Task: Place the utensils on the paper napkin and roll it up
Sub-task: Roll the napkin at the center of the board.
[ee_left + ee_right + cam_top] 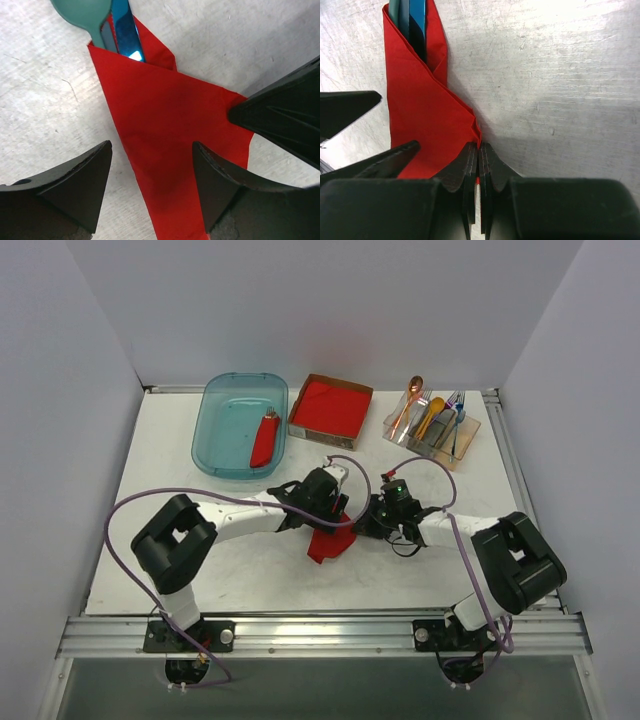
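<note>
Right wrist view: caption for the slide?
Right pincer pinches the folded paper napkin at its edge, teal spoon and blue utensil tucked inside.

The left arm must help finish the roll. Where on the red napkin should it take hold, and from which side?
Likely the napkin's free long edge between the left gripper's open fingers, taken from above. The sheet lies flat, so only an edge can be pinched; the right gripper pinches the opposite corner, and the spoon bulks the far end.
</note>
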Motion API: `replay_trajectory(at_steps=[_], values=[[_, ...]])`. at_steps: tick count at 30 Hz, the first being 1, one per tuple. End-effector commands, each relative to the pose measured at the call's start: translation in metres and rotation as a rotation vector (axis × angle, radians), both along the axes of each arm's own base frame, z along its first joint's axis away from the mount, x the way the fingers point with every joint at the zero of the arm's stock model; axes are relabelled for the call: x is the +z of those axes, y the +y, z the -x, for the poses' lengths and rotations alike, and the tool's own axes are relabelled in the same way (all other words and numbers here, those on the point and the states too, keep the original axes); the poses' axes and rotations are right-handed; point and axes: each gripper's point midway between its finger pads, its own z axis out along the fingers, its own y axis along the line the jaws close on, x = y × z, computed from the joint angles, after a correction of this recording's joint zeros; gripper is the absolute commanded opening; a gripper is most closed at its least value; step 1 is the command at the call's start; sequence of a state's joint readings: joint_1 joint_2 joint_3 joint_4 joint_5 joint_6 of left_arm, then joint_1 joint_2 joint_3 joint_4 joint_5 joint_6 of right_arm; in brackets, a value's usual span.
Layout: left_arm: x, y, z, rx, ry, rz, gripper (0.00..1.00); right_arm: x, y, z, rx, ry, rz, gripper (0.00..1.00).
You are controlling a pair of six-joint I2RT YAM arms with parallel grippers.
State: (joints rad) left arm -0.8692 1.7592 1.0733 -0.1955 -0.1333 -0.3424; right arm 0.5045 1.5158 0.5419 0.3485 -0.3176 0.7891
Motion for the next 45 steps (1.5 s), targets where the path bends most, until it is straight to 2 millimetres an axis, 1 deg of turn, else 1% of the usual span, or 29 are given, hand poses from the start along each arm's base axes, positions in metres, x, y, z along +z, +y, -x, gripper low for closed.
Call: replay_trajectory(at_steps=[1, 5, 7, 12, 19, 23, 26, 29, 30, 33, 34, 35, 37, 38, 39, 41, 43, 45], values=[[0.007, -0.011, -0.003, -0.037, -0.027, -0.016, 0.73, 0.000, -0.005, 0.002, -0.020, -0.003, 0.022, 0.00], [0.004, -0.007, -0.004, -0.028, -0.037, -0.062, 0.72, 0.000, -0.004, 0.003, -0.019, -0.003, 0.022, 0.00], [-0.001, -0.004, -0.003, -0.023, -0.029, -0.087, 0.72, -0.001, -0.004, 0.003, -0.019, -0.002, 0.021, 0.00], [-0.010, -0.004, -0.001, -0.028, -0.017, -0.109, 0.71, -0.003, -0.004, 0.005, -0.020, 0.002, 0.025, 0.00], [-0.027, 0.006, 0.003, 0.006, 0.018, -0.157, 0.70, -0.007, 0.000, 0.014, -0.013, 0.016, 0.022, 0.00], [-0.032, 0.011, 0.005, 0.020, 0.026, -0.169, 0.70, -0.007, 0.001, 0.016, -0.012, 0.015, 0.021, 0.00], [-0.032, 0.014, 0.008, 0.023, 0.027, -0.166, 0.70, -0.003, 0.000, 0.012, -0.009, -0.003, 0.030, 0.00], [-0.036, 0.019, 0.013, 0.024, 0.038, -0.160, 0.70, 0.003, -0.003, 0.003, -0.009, -0.021, 0.041, 0.07], [-0.037, 0.019, 0.014, 0.024, 0.041, -0.157, 0.70, 0.005, -0.005, -0.002, -0.013, -0.030, 0.044, 0.17], [-0.040, 0.020, 0.017, 0.024, 0.050, -0.135, 0.70, 0.015, -0.008, -0.015, -0.014, -0.068, 0.056, 0.28], [-0.040, 0.016, 0.018, 0.019, 0.054, -0.111, 0.70, 0.017, -0.008, -0.018, -0.013, -0.076, 0.061, 0.30], [-0.044, 0.020, 0.019, 0.023, 0.064, -0.108, 0.70, 0.020, -0.007, -0.024, -0.014, -0.088, 0.070, 0.31], [-0.043, 0.019, 0.018, 0.030, 0.063, -0.084, 0.70, 0.024, -0.005, -0.031, 0.008, -0.111, 0.082, 0.33], [-0.045, 0.022, 0.020, 0.030, 0.072, -0.082, 0.70, 0.021, -0.005, -0.033, 0.016, -0.108, 0.093, 0.34], [-0.045, 0.022, 0.020, 0.031, 0.071, -0.075, 0.70, 0.026, -0.001, -0.040, 0.030, -0.130, 0.095, 0.34], [-0.043, 0.021, 0.021, 0.030, 0.068, -0.063, 0.70, 0.023, 0.001, -0.045, 0.045, -0.132, 0.104, 0.35], [-0.045, 0.023, 0.022, 0.035, 0.073, -0.062, 0.70, 0.029, 0.009, -0.053, 0.070, -0.156, 0.100, 0.36], [-0.049, 0.026, 0.024, 0.037, 0.079, -0.062, 0.70, 0.025, 0.015, -0.054, 0.097, -0.155, 0.114, 0.40]])
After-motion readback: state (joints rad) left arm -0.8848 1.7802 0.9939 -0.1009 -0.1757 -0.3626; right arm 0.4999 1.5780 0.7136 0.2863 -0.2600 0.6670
